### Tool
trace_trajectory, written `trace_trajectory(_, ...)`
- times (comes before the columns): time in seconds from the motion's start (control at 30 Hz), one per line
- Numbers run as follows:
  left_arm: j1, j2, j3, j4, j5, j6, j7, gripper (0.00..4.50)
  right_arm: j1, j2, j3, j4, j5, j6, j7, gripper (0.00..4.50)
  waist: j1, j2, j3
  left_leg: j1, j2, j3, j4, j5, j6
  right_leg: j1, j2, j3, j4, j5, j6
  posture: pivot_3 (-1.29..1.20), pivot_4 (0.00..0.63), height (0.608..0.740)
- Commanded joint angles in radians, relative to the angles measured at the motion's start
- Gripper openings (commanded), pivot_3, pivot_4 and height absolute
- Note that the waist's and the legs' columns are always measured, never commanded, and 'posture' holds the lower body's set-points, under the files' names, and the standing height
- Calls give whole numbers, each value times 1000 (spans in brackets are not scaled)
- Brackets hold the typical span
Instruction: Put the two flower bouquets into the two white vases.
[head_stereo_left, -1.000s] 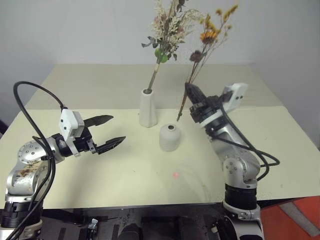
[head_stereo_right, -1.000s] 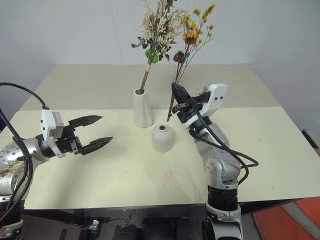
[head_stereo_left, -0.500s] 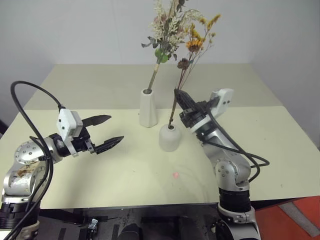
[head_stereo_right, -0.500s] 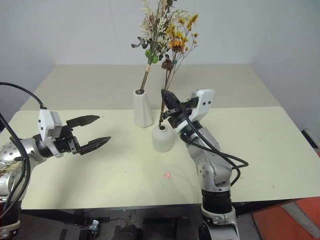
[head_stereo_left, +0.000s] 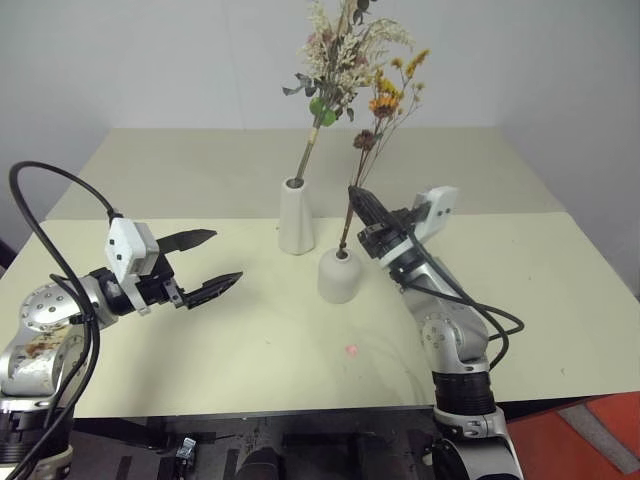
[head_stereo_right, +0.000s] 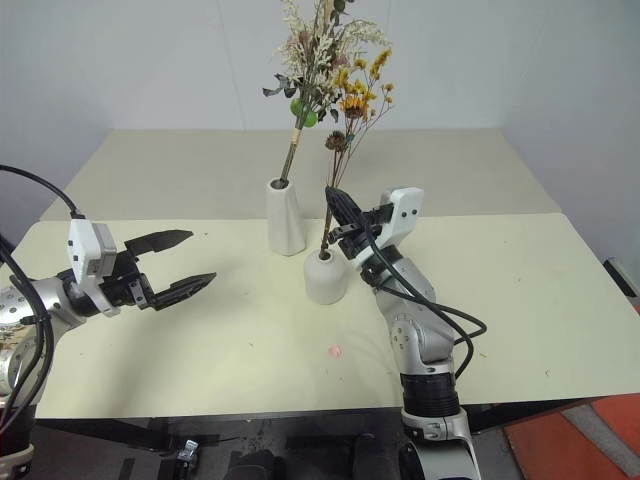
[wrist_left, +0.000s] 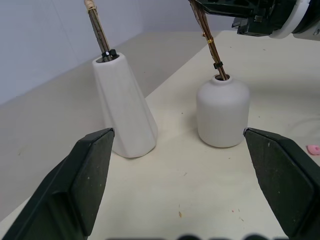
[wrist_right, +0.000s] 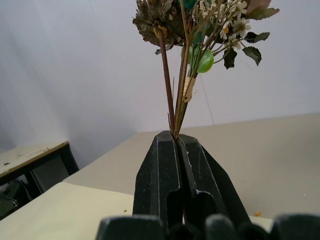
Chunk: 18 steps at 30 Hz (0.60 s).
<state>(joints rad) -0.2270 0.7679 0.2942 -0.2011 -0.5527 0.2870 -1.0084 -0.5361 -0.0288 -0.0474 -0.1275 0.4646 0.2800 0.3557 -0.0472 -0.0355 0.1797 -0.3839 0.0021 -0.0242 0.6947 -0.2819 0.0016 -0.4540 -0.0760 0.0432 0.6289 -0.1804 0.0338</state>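
While our left pincer (head_stereo_left: 208, 263) hangs empty over the table (head_stereo_left: 250, 350) with its fingers wide apart, well to the left of both vases, the task looks nearly done. The bushy bunch (head_stereo_left: 335, 60) already stands in the tall vase (head_stereo_left: 296, 217), its stem rising almost upright with a slight lean to the right. Just right of that, the thin sprig (head_stereo_left: 385, 100) has its stem end in the hole of the short vase (head_stereo_left: 339, 275), and its long axis tilts up and rightward, the flower heads topmost. Our right pincer (head_stereo_left: 362, 208) is clamped together on that stem just above the vase. We judge that what is left is to let go and withdraw without tugging the sprig out.
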Motion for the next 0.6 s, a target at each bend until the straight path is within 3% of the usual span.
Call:
trace_trajectory(0.03,-3,10,25,-22,-13,-13,0,4500,-2,-2,7,-27,1,-22,14,20,0,0,0,0,0,0,0,0,0,0,0,0,0,0,0,0,150,740)
trace_trajectory(0.6,-20,-8,5,14,-4,-40,-10,4500,-2,3,-2,-43,7,-31,7,20,0,0,0,0,0,0,0,0,0,0,0,0,0,0,0,0,150,740)
